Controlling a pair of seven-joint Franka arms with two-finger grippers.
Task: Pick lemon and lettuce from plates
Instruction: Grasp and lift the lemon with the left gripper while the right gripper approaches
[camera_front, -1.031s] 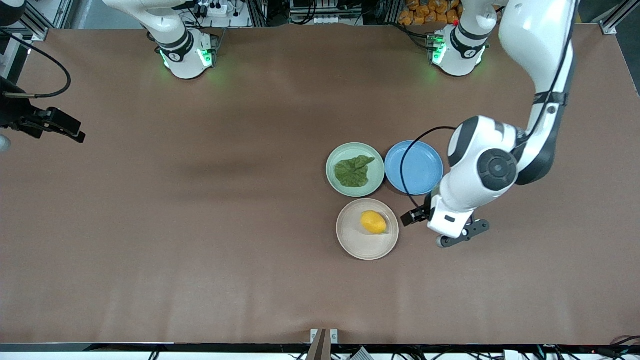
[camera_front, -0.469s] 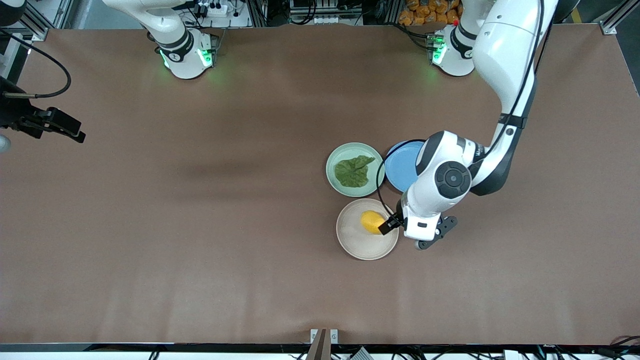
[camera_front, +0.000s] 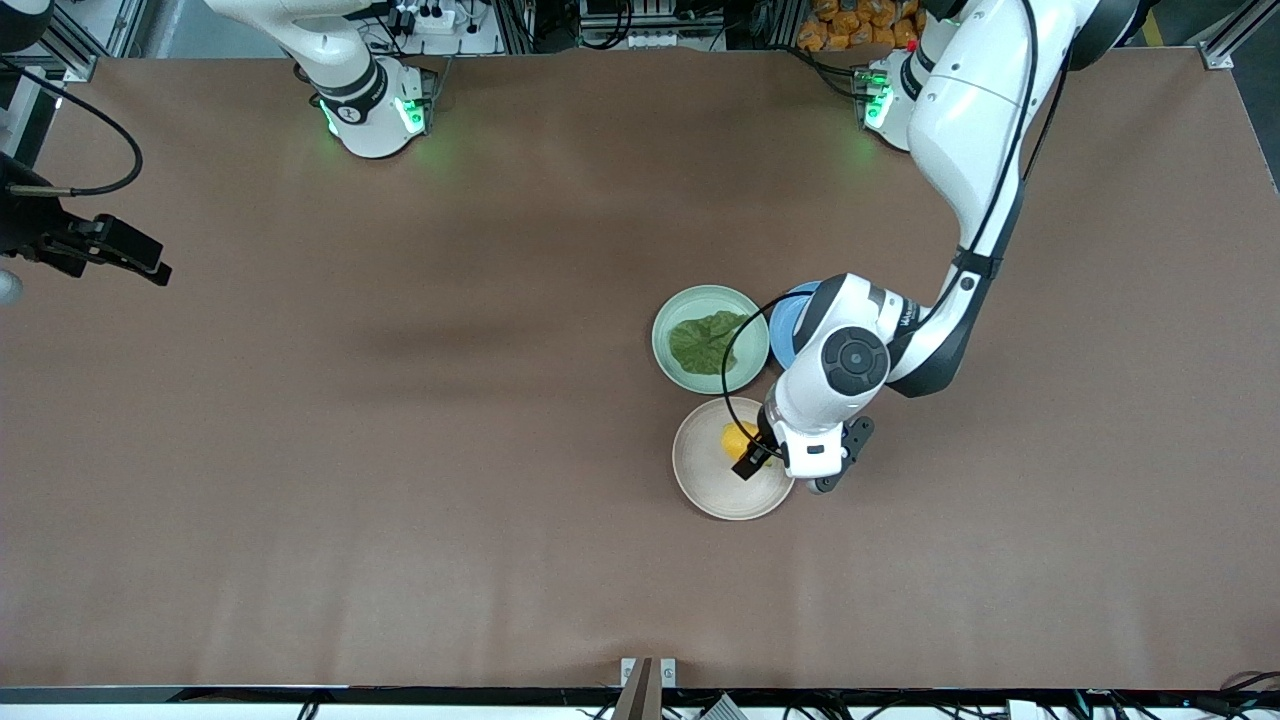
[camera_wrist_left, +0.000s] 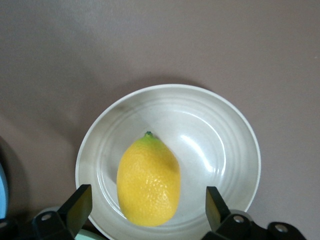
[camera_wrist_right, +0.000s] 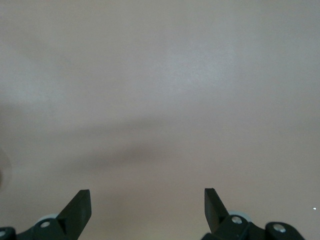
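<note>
L end effector (camera_wrist_left: 145, 210) spread wide, R end effector (camera_wrist_right: 147, 210) likewise, prob. idle

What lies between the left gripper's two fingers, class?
The lemon lies between the open fingers of the left gripper, resting in the beige plate; neither finger touches it. The left wrist view shows this. The right gripper waits, open over bare table.

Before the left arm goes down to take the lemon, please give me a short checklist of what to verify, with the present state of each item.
1. Left tool open: ok.
2. Lemon centred between the fingers: ok in the left wrist view.
3. Lemon resting on the cream plate, not yet gripped: ok.
4. Height above the lemon sufficient: cannot tell.
5. Lettuce on the green plate, apart from the approach: ok.
6. Right tool open, waiting over bare table: ok.
</note>
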